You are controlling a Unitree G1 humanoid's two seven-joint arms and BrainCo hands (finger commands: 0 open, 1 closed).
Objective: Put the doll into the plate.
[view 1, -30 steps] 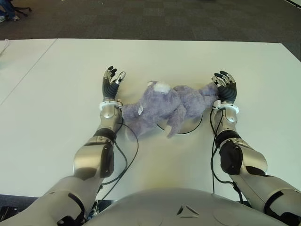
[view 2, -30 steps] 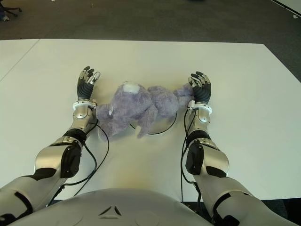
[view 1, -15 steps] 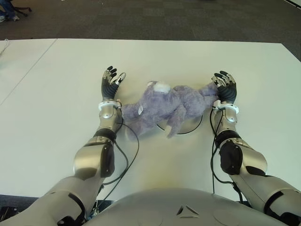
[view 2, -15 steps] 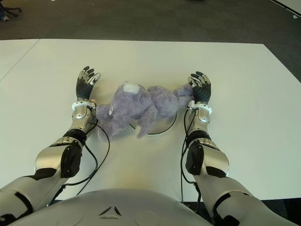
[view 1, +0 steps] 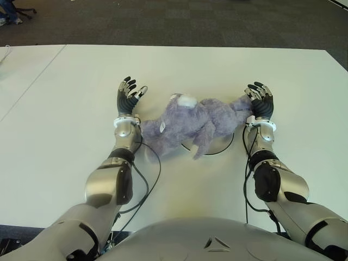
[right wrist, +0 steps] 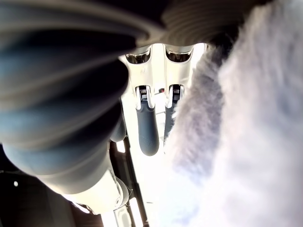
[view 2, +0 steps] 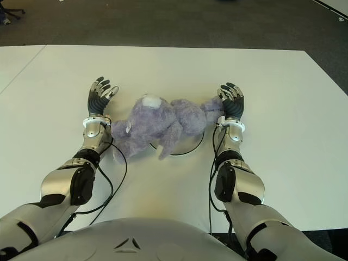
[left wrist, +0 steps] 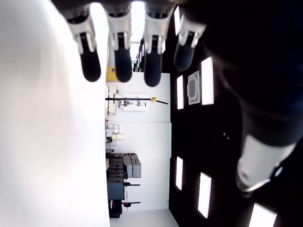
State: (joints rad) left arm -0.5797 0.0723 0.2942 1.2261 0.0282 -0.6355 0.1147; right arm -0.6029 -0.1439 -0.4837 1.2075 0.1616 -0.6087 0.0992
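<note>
While it sprawls across the table, the doll lies partly over the plate; L hand at 9 o'clock, R hand at 3, both w/ fingers spread, gripping nothing.

White table is filling most of the view, a seam running diagonally near its left edge. Dark grey carpet is stretching beyond its far edge. Office-chair base is showing at the far-left corner.
</note>
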